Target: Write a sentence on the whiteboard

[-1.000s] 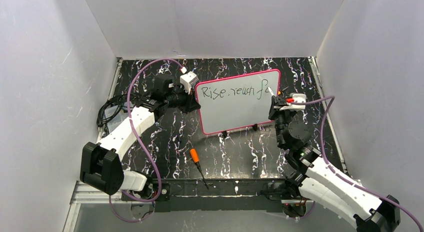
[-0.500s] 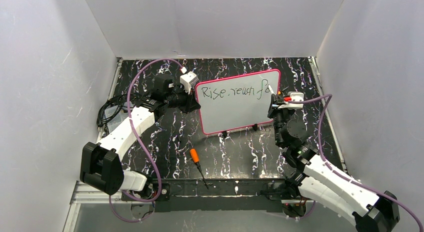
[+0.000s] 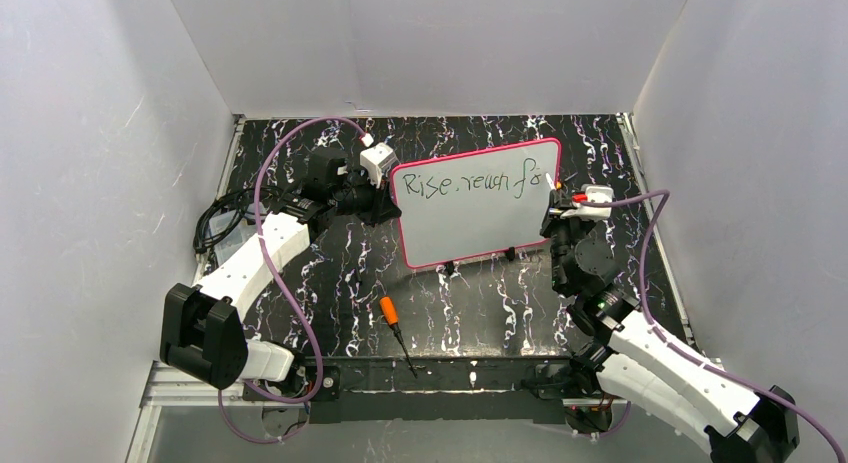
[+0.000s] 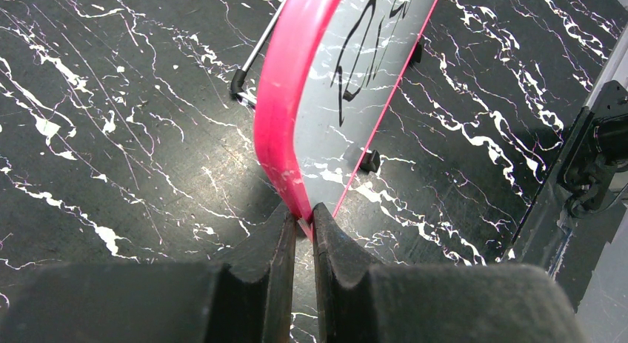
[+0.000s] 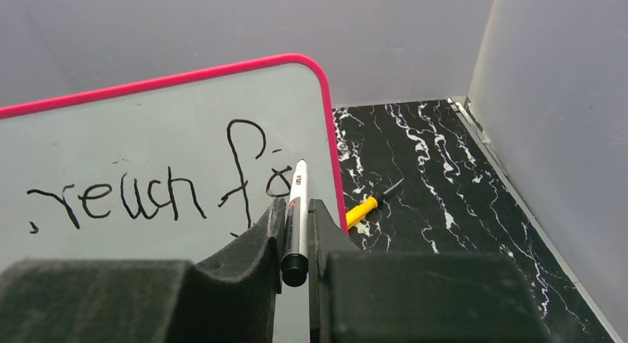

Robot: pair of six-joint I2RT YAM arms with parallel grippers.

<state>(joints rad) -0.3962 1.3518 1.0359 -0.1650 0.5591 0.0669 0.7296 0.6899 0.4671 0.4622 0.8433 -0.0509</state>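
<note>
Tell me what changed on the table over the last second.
The right tool, shut on the marker, slid a little to the right along the whiteboard, and the writing gained an "o" after the "f". The left tool stayed clamped on its pink frame. The whiteboard and the orange screwdriver did not move.

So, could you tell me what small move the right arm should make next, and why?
Probably slide the marker tip slightly right and stroke a small "r": the sentence ends at "fo", and only a narrow strip of whiteboard remains before the pink frame.
</note>
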